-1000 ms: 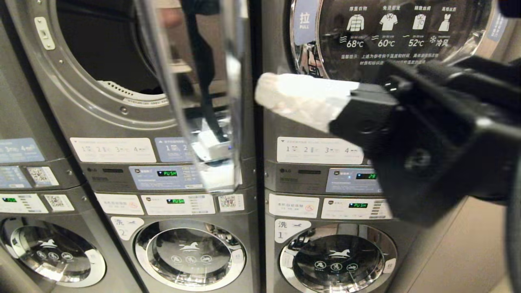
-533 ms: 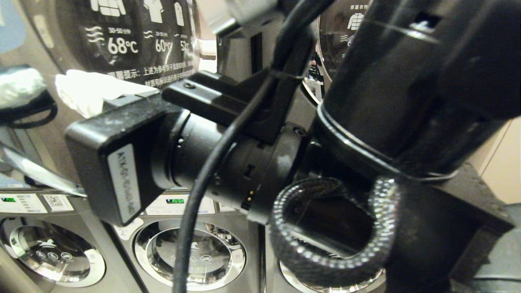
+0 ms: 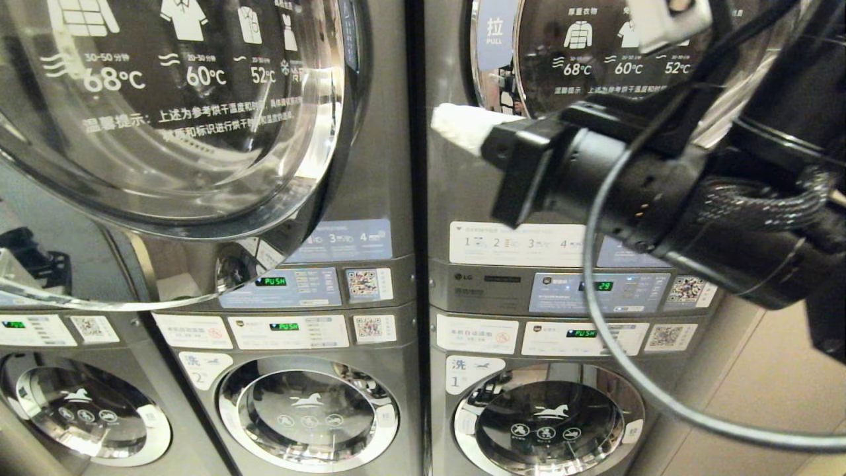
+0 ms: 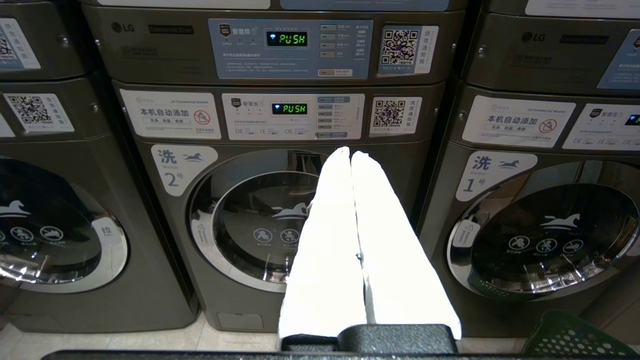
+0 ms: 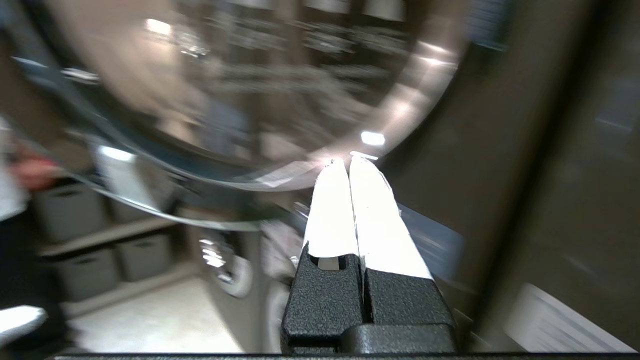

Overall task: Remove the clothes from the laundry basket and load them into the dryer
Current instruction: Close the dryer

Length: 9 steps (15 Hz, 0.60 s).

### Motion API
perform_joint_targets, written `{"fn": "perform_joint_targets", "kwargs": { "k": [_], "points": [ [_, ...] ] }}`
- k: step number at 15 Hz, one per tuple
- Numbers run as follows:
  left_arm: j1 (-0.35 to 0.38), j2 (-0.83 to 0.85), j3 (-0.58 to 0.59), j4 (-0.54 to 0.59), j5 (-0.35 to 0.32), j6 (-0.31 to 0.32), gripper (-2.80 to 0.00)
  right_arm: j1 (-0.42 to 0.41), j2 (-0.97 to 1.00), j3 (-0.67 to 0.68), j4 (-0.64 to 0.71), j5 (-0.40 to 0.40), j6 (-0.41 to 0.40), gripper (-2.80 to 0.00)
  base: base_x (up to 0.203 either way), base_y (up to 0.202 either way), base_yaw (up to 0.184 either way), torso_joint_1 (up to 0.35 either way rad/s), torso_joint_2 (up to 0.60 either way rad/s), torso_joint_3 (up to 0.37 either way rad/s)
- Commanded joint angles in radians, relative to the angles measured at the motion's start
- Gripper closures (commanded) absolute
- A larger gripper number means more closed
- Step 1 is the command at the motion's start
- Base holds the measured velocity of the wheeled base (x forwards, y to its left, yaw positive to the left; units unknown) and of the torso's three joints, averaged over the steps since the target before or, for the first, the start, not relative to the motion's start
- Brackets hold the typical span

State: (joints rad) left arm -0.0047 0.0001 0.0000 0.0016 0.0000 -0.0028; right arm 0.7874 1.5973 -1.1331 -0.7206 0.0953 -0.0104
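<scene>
Against a wall of dark grey stacked LG machines, the chrome-rimmed round glass dryer door [image 3: 172, 112] of stack 2 stands open while the white-fingered right gripper [image 3: 446, 122], closed and empty, hangs beside it.

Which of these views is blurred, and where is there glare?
Right wrist view: motion blur over the whole background, only the shut right gripper sharp. Head view: sharp, with bright reflections on the dryer door glass. Left wrist view: sharp, the left gripper overexposed white.

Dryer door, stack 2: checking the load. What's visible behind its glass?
Through the dryer door only white print and reflections show; drum and clothes cannot be seen.
</scene>
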Motion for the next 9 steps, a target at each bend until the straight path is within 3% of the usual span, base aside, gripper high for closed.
{"fn": "perform_joint_targets", "kwargs": {
  "k": [1, 3, 6, 9],
  "points": [
    [0.0, 0.0, 0.0, 0.0, 0.0, 0.0, 0.0, -0.182, -0.192, 0.099, 0.053, 0.027, -0.001, 0.0, 0.0, 0.0, 0.0, 0.0, 0.0, 0.0],
    [0.0, 0.0, 0.0, 0.0, 0.0, 0.0, 0.0, -0.362, -0.32, 0.248, 0.092, 0.079, -0.003, 0.0, 0.0, 0.0, 0.0, 0.0, 0.0, 0.0],
    [0.0, 0.0, 0.0, 0.0, 0.0, 0.0, 0.0, -0.523, -0.548, 0.535, 0.151, 0.107, -0.052, 0.0, 0.0, 0.0, 0.0, 0.0, 0.0, 0.0],
    [0.0, 0.0, 0.0, 0.0, 0.0, 0.0, 0.0, -0.659, -0.84, 0.715, 0.35, 0.105, -0.123, 0.0, 0.0, 0.0, 0.0, 0.0, 0.0, 0.0]
  ]
}}
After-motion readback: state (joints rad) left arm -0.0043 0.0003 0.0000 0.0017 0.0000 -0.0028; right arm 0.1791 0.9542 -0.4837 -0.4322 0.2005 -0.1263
